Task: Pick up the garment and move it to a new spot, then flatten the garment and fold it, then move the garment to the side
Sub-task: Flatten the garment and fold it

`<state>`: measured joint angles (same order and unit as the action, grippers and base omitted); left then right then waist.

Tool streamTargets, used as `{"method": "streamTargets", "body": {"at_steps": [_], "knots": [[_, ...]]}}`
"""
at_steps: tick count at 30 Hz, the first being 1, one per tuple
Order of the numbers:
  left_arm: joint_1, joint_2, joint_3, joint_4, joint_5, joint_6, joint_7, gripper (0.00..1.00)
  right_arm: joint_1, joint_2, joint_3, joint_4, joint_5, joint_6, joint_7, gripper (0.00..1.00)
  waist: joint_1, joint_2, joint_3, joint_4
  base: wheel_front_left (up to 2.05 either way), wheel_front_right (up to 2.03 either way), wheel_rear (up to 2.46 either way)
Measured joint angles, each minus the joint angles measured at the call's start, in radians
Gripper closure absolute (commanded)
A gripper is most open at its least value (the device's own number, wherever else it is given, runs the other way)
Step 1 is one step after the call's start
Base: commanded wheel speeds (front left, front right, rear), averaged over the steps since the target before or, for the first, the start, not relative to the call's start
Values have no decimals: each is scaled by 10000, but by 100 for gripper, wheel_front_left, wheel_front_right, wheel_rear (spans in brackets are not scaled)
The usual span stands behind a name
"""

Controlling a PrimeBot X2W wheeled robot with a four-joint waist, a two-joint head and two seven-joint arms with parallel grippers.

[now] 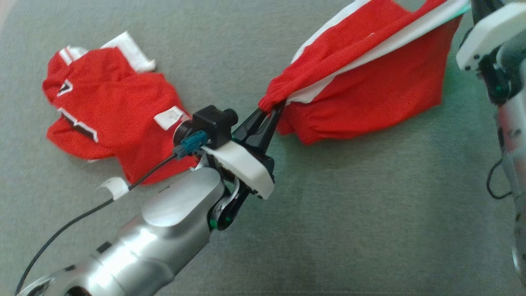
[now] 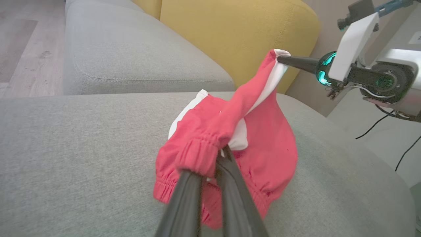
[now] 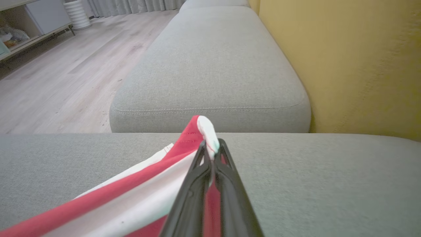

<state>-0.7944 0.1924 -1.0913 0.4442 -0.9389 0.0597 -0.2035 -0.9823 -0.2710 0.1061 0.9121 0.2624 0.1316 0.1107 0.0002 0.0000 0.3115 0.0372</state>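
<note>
The garment, a pair of red shorts with a white side stripe and a gathered elastic edge, hung stretched between the two tools above the grey sofa seat. Its upper edge ran taut, as a band of red and white, from one tool to the other. The rest of the cloth sagged below that line in loose folds, and the lowest of them seemed to rest on the seat.

The left tool was closed on the garment, its two dark fingers pinching a bunched bit of the gathered red edge. In the left wrist view the cloth draped over the fingertips and hid them. The right tool was closed too, clamped on the opposite corner, where a small red-and-white fold poked out past its fingertips. In the head view that corner sat at the top right and the left tool's end near the middle, so the garment lay slanting between the two, ahead of the left tool's fingers but off to the lower left of the right tool's tips in the right wrist view.

A red jersey with white trim lay crumpled on the same seat to the left of the left tool, well apart from the garment. A black cable ran from the wrist camera down along the left arm. A yellow backrest stood behind the seat, a second grey cushion adjoined it, and a pale wooden floor lay beyond.
</note>
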Motion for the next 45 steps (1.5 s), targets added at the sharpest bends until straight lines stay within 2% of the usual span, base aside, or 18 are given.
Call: {"method": "streamTargets", "body": {"at_steps": [7,18,19,20,21,22,23,24,31,37,42,45], "knots": [[-466,-508,-17,355,73,-272,0,100,-1068,58,-514,1360,-1074,0,-397,100,-1,0,662,887,0,0,0],[-1106,-1258,-58,1118,71,-696,-104,100,-2085,-332,-1741,3016,-2683,0,-1037,100,-1,0,1508,1964,0,0,0],[-1184,-1354,-98,1302,71,-704,-104,100,-2182,-349,-1960,3170,-2918,0,-1122,81,-1,0,1613,2073,0,0,0],[-1230,-1392,-107,1348,71,-765,-105,100,-2208,-359,-2088,3212,-3028,0,-1156,0,-1,0,1658,2117,0,0,0],[-1263,-1413,-121,1373,71,-811,-104,100,-2231,-372,-2215,3273,-3131,0,-1198,0,-1,0,1694,2152,0,0,0],[-1286,-1432,-146,1427,67,-832,-102,71,-2262,-380,-2299,3331,-3256,0,-1198,0,-1,0,1724,2177,0,0,0],[-1297,-1450,-174,1505,56,-834,-102,38,-2294,-389,-2410,3359,-3390,0,-1198,0,-2,0,1751,2194,0,0,0],[-1297,-1452,-173,1590,56,-800,-104,0,-2336,-412,-2500,3384,-3499,-2,-1202,0,-2,-1,1772,2204,0,0,0],[-1295,-1465,-236,2123,27,-685,-196,0,-2429,-458,-3250,3488,-4050,0,-1390,0,-2,0,1580,2051,0,0,0],[-1239,-1446,4,2541,-61,-581,-370,0,-2343,-107,-3712,3643,-3988,-2,-1885,0,-3,0,1049,1781,0,0,0],[-877,-1202,554,2568,-27,-286,-458,0,-2122,343,-4138,3695,-3089,-2,-2560,0,-4,0,415,1406,0,0,0],[-569,-813,1260,2034,621,88,-462,0,-1702,566,-4029,3745,-2491,0,-2997,0,-4,0,16,1126,0,0,0]]}}
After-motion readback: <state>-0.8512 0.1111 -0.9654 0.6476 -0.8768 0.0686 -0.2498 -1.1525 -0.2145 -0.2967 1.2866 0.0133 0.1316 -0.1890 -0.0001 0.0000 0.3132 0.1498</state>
